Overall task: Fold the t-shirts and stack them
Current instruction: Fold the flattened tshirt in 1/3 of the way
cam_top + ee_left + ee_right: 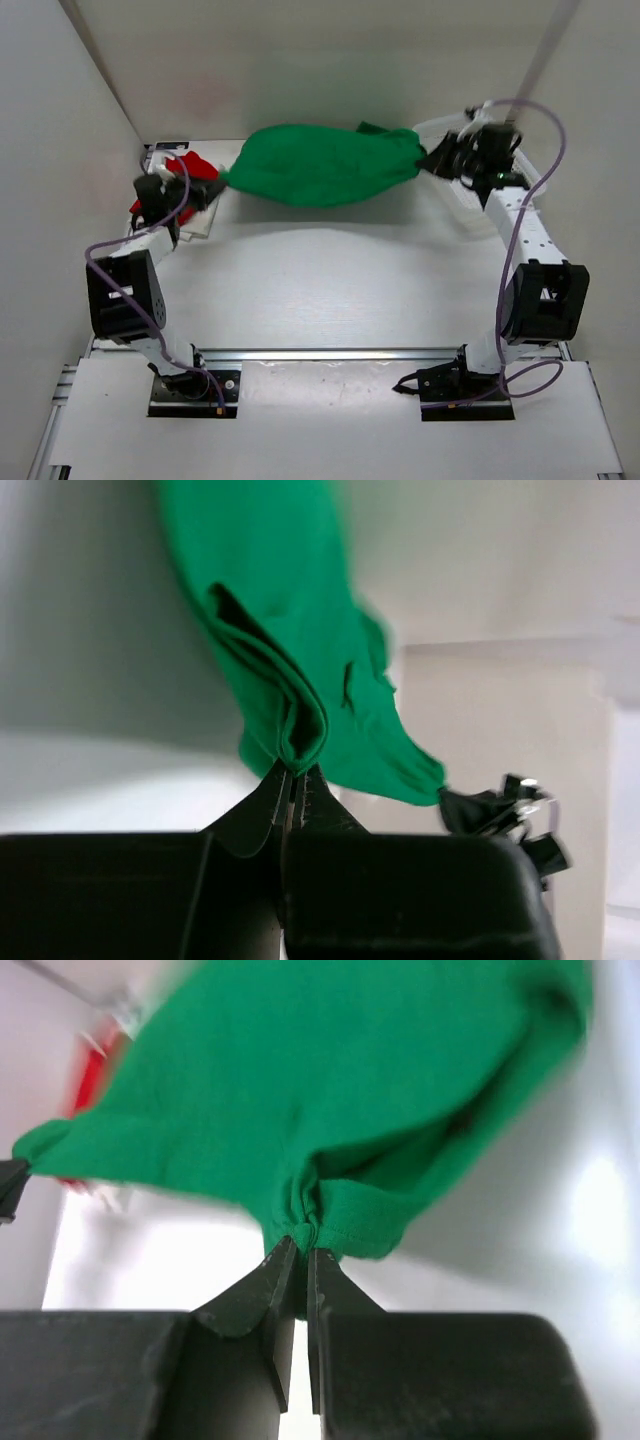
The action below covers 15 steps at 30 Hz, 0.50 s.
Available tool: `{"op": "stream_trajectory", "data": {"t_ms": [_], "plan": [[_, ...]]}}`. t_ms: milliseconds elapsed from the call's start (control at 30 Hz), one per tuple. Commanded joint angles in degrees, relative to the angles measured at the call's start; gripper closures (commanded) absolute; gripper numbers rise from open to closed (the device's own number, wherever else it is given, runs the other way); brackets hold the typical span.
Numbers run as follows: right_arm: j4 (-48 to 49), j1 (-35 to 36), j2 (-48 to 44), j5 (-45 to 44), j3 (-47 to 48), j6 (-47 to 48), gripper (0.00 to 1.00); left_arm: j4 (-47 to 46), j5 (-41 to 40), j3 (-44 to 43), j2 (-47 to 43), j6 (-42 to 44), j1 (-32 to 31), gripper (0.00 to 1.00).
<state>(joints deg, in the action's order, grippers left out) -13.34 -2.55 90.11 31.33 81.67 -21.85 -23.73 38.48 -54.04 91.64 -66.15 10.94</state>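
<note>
1 green t-shirt [320,165] is up in the air, strung left to right above the far part of the table [330,290] and sagging in a full belly in the middle! At its left end the left gripper [213,186] has its jaws pressed together on the cloth. The left wrist view shows the tips nipping a folded, bunched edge, with the rest of the shirt trailing away toward the other arm. Over on the right, the right gripper [432,160] is clamped just as tightly on the opposite end. Its own wrist view shows a gathered, stitched hem caught between the closed tips, with green filling most of the picture beyond. 1 red t-shirt [188,166] lies at the far left, just beside the left gripper and well apart from the right one. The green shirt's lowest fold hangs clear of the tabletop, casting a soft shadow beneath
</note>
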Motion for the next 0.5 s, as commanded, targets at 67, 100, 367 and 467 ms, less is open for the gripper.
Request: {"op": "stream_trajectory", "data": {"t_ms": [67,100,367,467], "plan": [[17.63,-1.41,-3.62,3.2,-25.98,-4.6,1.0,-3.79,1.25,11.32,0.73,4.01,0.75,1.0],[20.26,-2.1,-3.45,4.25,-28.21,-6.35,1.0,-3.09,1.42,12.37,1.52,5.14,1.01,1.0],[25.55,-5.62,-10.37,0.41,-47.89,-10.31,1.0,13.5,-3.22,14.22,-0.22,19.28,3.03,1.0],[23.63,-7.64,-15.12,-1.8,-54.5,-10.15,1.0,22.55,-7.43,15.19,-3.82,25.96,4.35,1.0]]}}
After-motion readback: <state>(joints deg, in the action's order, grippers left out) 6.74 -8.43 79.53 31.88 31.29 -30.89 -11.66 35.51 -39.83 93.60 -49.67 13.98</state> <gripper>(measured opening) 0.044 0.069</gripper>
